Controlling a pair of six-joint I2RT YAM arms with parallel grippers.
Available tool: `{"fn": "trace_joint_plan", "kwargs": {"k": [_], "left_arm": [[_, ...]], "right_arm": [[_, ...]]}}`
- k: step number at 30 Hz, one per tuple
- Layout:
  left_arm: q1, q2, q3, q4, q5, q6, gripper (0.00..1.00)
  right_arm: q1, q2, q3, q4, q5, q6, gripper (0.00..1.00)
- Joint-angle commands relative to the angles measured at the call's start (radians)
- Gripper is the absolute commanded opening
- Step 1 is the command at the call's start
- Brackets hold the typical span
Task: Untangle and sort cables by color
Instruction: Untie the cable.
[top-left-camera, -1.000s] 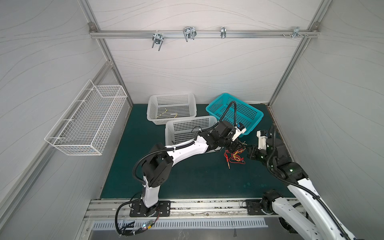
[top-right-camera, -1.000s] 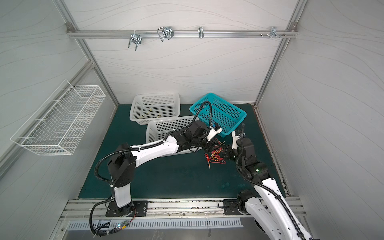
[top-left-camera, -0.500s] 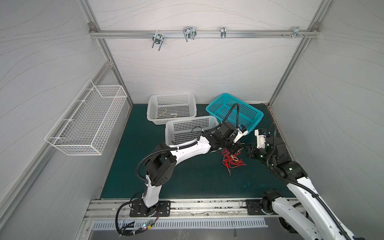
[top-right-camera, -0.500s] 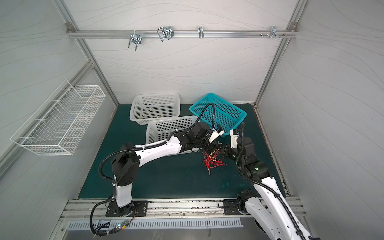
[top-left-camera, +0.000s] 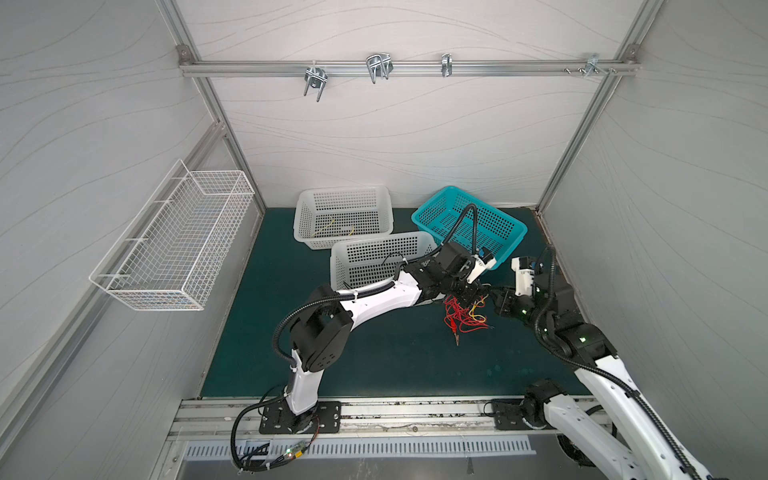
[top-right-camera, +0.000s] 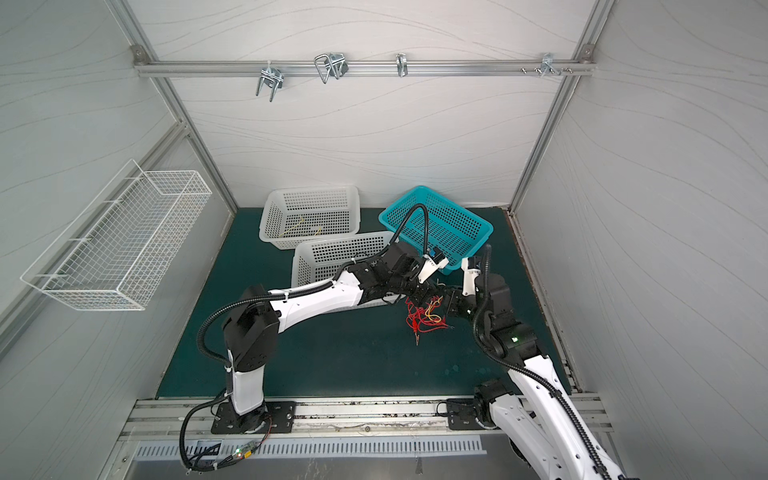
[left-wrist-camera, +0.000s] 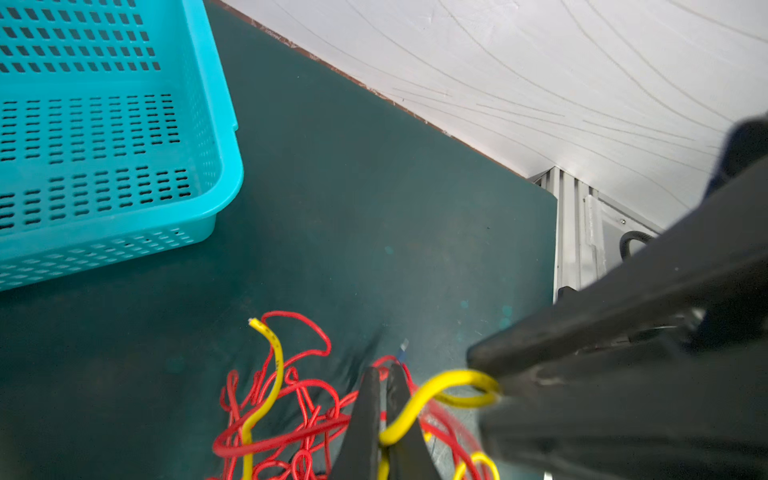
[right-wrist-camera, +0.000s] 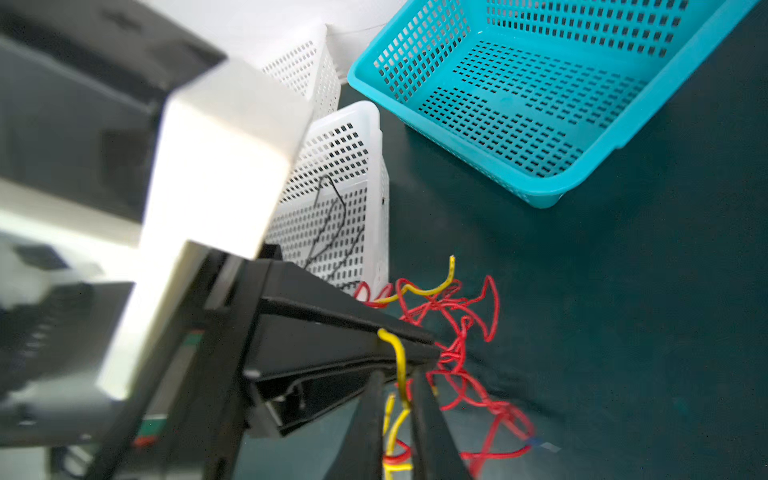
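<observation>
Above the red-and-yellow tangle of cables (top-left-camera: 463, 318) on the green surface (top-left-camera: 374, 353), the left fingers (left-wrist-camera: 365, 419) pinch a yellow cable (left-wrist-camera: 419, 405). The right fingers (right-wrist-camera: 428, 415) stand slightly parted around the same strand. The step in hand appears to be freeing yellow from red. The next move likely calls for lifting it clear of the loops toward the far white basket (top-left-camera: 343, 192), which holds yellow strands.

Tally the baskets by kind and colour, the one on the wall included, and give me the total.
White plastic baskets: 2
Teal plastic basket: 1
White wire basket: 1
Total: 4
</observation>
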Motion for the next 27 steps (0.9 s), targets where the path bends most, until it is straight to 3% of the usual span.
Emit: {"fn": "trace_joint_plan", "kwargs": {"k": [1, 6, 9, 16, 27], "left_arm": [[0.019, -0.028, -0.002, 0.087, 0.039, -0.018, 0.00], [0.050, -0.044, -0.017, 0.140, 0.052, -0.077, 0.00], [0.051, -0.048, -0.002, 0.136, -0.002, -0.099, 0.00], [0.047, -0.040, 0.046, 0.078, -0.129, -0.159, 0.00], [0.022, -0.036, 0.067, 0.047, -0.190, -0.157, 0.00]], "right_arm": [[0.001, -0.051, 0.043, -0.062, 0.035, -0.016, 0.28], [-0.007, -0.104, 0.044, -0.132, 0.069, -0.012, 0.34], [-0.010, -0.107, 0.017, -0.132, 0.044, 0.016, 0.35], [-0.010, -0.055, -0.081, 0.031, -0.094, 0.130, 0.35], [-0.008, 0.085, -0.138, 0.236, -0.147, 0.233, 0.30]]}}
